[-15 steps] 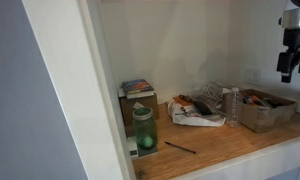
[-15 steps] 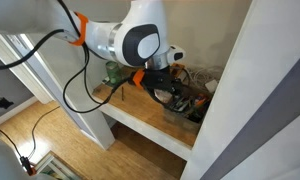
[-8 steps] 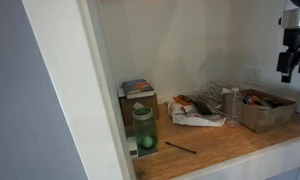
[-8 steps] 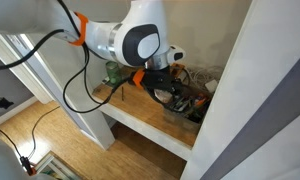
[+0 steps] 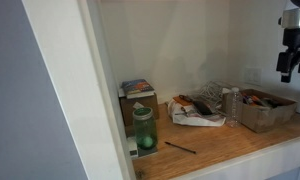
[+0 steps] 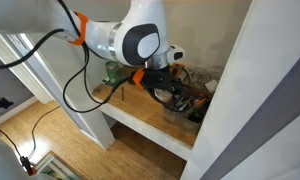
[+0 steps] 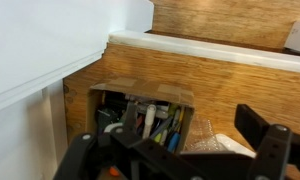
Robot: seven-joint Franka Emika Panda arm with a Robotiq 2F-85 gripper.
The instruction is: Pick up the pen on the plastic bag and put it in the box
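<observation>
My gripper [image 7: 175, 155] is open and empty, with its two dark fingers [image 7: 262, 138] wide apart at the bottom of the wrist view. It hangs well above the shelf at the upper right in an exterior view [image 5: 288, 70]. Below it stands a cardboard box [image 7: 142, 98] filled with several pens, also seen in both exterior views [image 5: 265, 112] [image 6: 190, 103]. A crumpled plastic bag [image 7: 202, 147] lies beside the box; in an exterior view [image 5: 197, 111] it holds dark items, and I cannot make out a pen on it. A dark pen [image 5: 180, 147] lies loose on the wooden shelf.
A green bottle [image 5: 143, 130] stands at the shelf's front beside a small box with a book on it [image 5: 137, 92]. A clear bottle [image 5: 233, 105] stands between bag and cardboard box. A white post [image 5: 85, 90] borders the alcove; walls close in behind.
</observation>
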